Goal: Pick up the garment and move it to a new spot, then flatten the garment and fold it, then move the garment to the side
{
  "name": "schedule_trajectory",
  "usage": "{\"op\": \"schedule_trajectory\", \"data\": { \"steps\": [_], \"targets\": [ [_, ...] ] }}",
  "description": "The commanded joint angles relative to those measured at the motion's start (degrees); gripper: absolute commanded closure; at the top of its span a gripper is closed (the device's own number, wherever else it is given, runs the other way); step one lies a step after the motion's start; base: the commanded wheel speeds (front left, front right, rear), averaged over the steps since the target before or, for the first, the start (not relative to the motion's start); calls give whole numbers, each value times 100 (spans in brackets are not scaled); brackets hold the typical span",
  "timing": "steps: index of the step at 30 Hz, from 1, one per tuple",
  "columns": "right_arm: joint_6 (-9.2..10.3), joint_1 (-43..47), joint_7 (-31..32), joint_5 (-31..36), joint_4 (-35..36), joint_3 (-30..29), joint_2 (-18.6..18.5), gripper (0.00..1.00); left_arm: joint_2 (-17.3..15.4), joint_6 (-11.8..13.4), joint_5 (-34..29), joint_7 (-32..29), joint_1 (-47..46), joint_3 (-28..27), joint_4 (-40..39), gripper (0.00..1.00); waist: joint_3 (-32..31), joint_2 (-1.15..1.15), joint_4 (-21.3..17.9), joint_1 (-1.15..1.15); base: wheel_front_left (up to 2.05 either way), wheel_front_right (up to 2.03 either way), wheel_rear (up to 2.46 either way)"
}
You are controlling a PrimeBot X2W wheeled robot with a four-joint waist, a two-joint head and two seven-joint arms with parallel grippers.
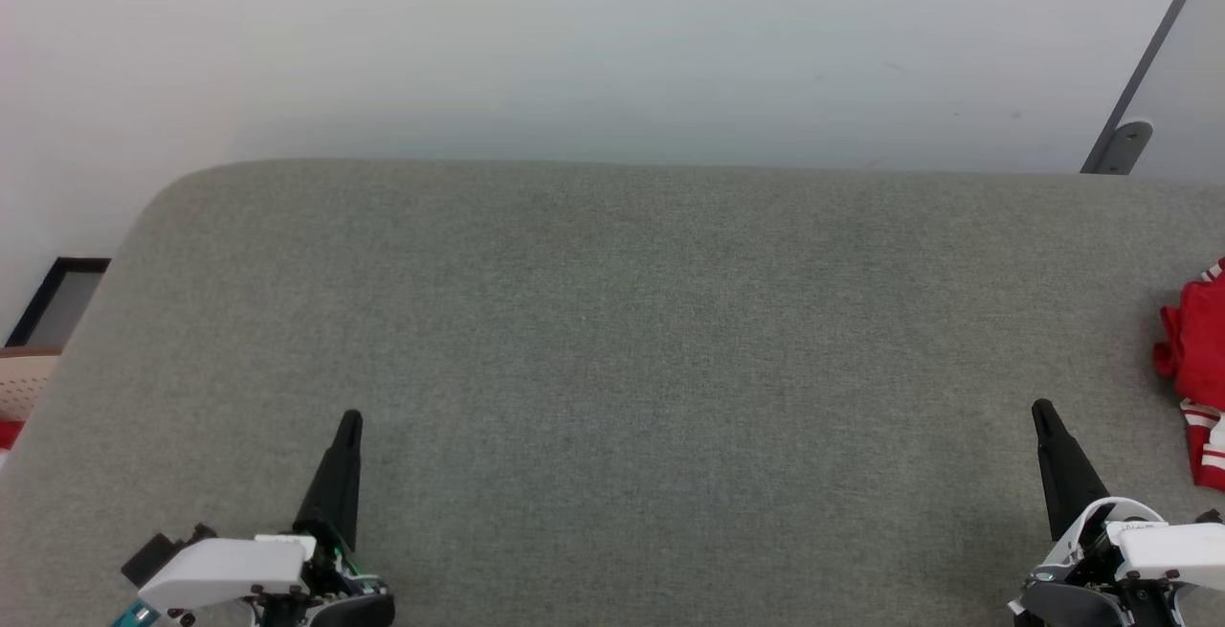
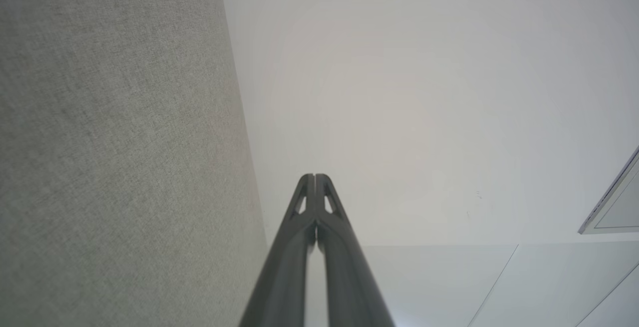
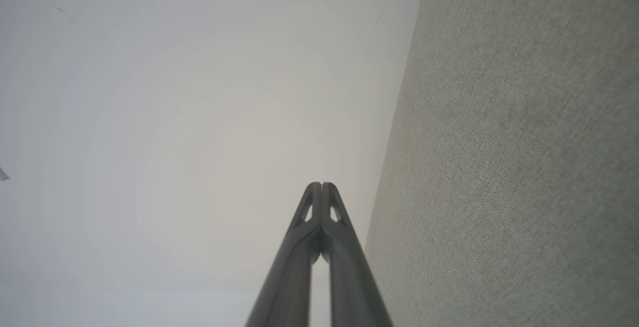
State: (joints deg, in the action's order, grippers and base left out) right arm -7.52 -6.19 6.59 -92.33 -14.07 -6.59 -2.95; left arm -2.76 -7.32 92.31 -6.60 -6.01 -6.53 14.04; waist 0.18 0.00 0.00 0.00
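The left pincer [image 2: 315, 177] rises from the middle of the bottom edge. Its two long dark fingers [image 2: 284, 272] are pressed together at the tips, with a thin slit of light between them lower down. Each tip has a small triangular cut-out. On this view's left, a grey woven fabric surface [image 2: 110, 147] runs from top to bottom, and its edge slants down just beside the fingers. The rest is a pale expanse [image 2: 409, 92], plain and evenly lit; whether it is wall or floor is unclear. A corner of a grey-framed panel [image 2: 611, 212] sits at the right edge. Thin seam lines [image 2: 494, 279] cross the lower right.
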Motion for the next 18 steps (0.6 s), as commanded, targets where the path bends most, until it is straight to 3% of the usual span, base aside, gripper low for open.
{"op": "schedule_trajectory", "data": {
  "steps": [1, 18],
  "targets": [
    [6, -15, 11, -17, 11, 6, 20, 100, -1, -31, 11, -15, -56, -15, 8, 100, 0, 0, 0, 0, 0, 0, 0],
    [6, -15, 11, -17, 11, 6, 20, 100, -1, -31, 10, -16, -56, -15, 8, 100, 0, 0, 0, 0, 0, 0, 0]
  ]
}}
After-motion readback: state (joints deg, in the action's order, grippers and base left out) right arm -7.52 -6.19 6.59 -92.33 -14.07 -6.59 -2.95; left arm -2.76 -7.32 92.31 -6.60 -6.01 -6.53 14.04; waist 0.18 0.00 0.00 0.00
